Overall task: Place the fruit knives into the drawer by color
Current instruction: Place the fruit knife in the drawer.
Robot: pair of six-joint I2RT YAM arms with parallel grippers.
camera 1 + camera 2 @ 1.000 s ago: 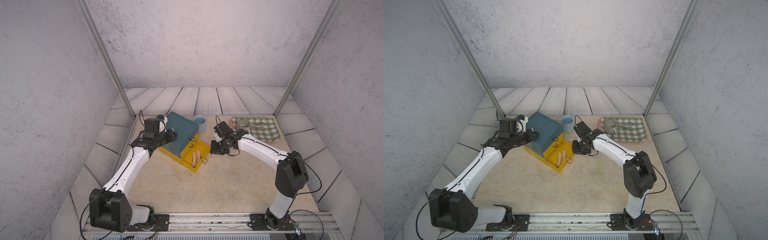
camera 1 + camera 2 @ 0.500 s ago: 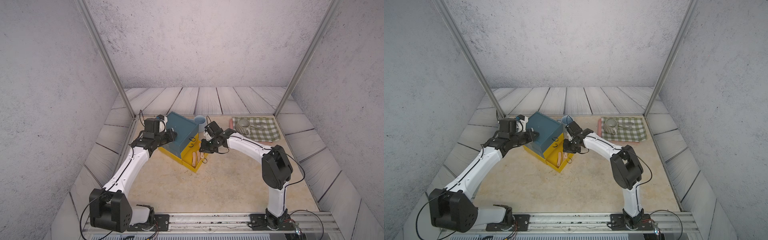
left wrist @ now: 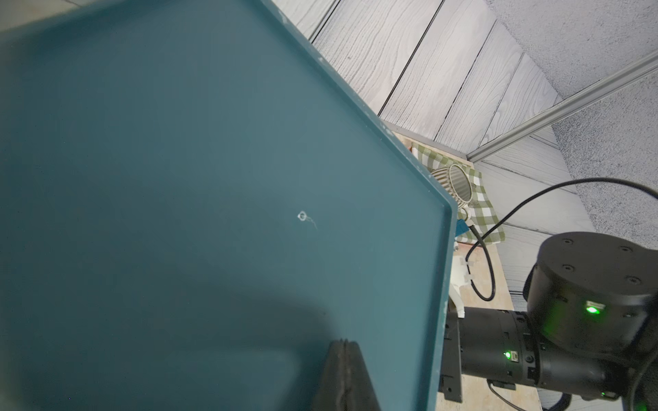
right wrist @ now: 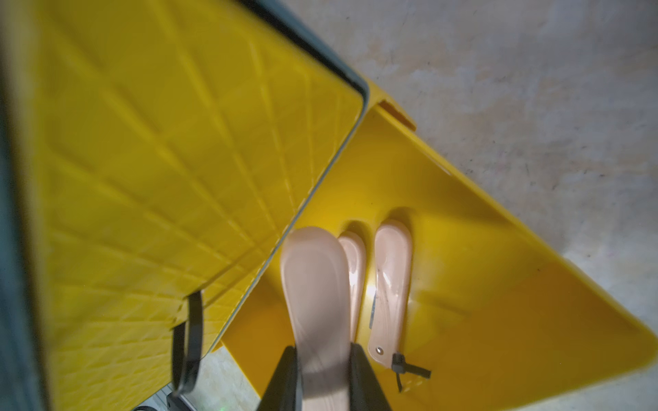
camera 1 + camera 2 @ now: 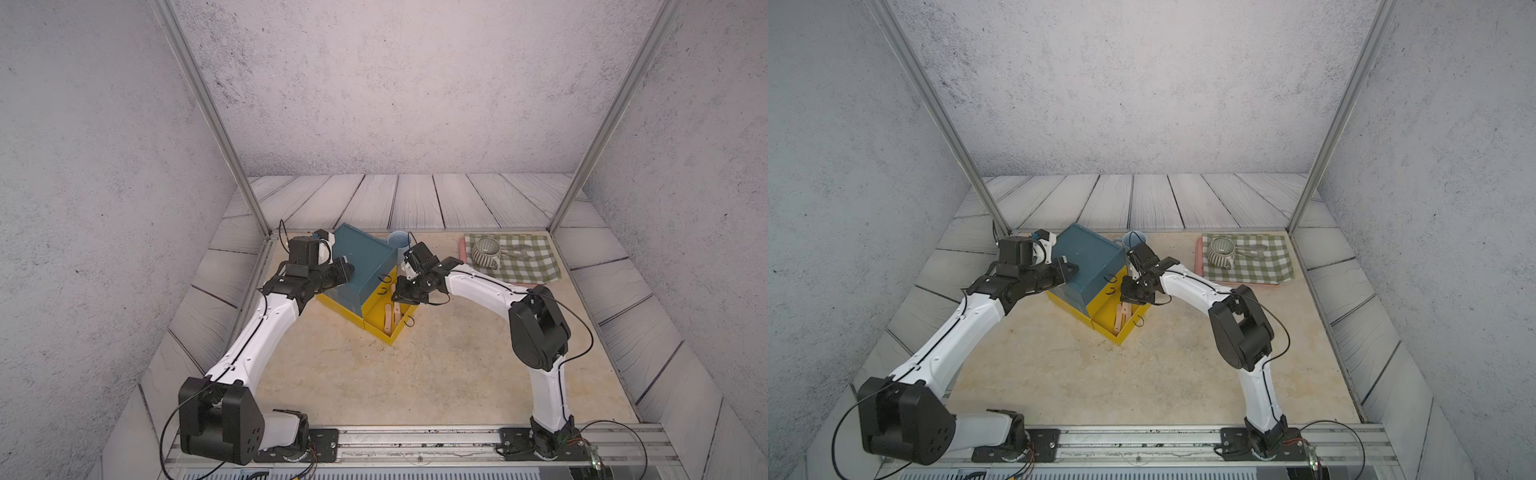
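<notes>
The drawer [image 5: 361, 257] [image 5: 1086, 253] is a boxy chest with a dark teal top tier over yellow tiers. Its bottom yellow drawer [image 5: 392, 338] [image 4: 498, 284] is pulled out. Two peach-pink fruit knives [image 4: 391, 277] [image 5: 387, 318] lie side by side inside it. My right gripper [image 4: 324, 350] [image 5: 405, 293] hangs over the open drawer, shut on a third pink knife [image 4: 317, 284] that points down into it. My left gripper [image 3: 343, 343] [image 5: 347, 270] is shut and empty, its tip against the chest's teal surface [image 3: 213, 178]. No other knives show.
A pale blue cup [image 5: 398, 241] stands just behind the chest. At the back right a green checked cloth [image 5: 528, 259] carries a striped mug [image 5: 486, 251] and a metal utensil [image 5: 515, 249]. Black ring pulls [image 4: 188, 341] hang on the drawer fronts.
My right gripper has carried the pink knife leftward from beside the open drawer to above it. The left arm has stayed against the chest.
</notes>
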